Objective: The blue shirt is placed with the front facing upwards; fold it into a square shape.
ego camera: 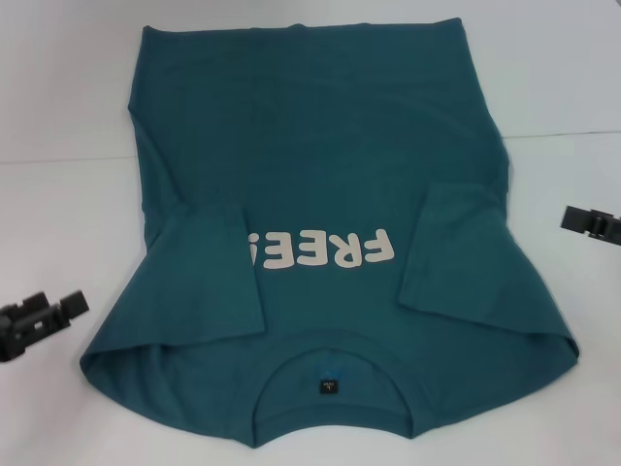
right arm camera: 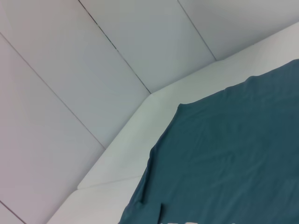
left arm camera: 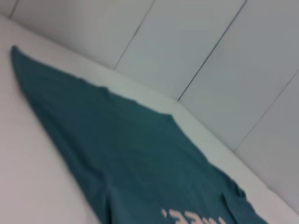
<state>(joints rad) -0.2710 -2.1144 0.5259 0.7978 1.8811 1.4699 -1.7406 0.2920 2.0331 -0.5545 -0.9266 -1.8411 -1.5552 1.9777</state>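
Shirt (ego camera: 320, 204) lies flat on the white table (ego camera: 68, 126), front up, collar (ego camera: 330, 383) nearest the robot, hem at the far edge, so the "FREE!" print (ego camera: 318, 250) reads upside down from the head view. Both sleeves are already folded in over the chest: left sleeve (ego camera: 209, 267) covers the end of the lettering, right sleeve (ego camera: 456, 252) sits just beside the other end. That narrows the body toward a rectangle, ready for a lengthwise fold. Left gripper (ego camera: 39, 320) sits low over bare table, outboard of the near left shoulder, not touching cloth; cannot tell whether its fingers are apart or together. Right gripper (ego camera: 590, 223) is only partly in frame at the edge, out past the right sleeve, clear of cloth; finger state cannot be told either. Both hold nothing, probably pulled clear so the cloth lies undisturbed. Wrist views show much of the shirt and the wall panels (right arm camera: 93, 70) beyond. Likely next: grab the collar corners or hem and fold across.
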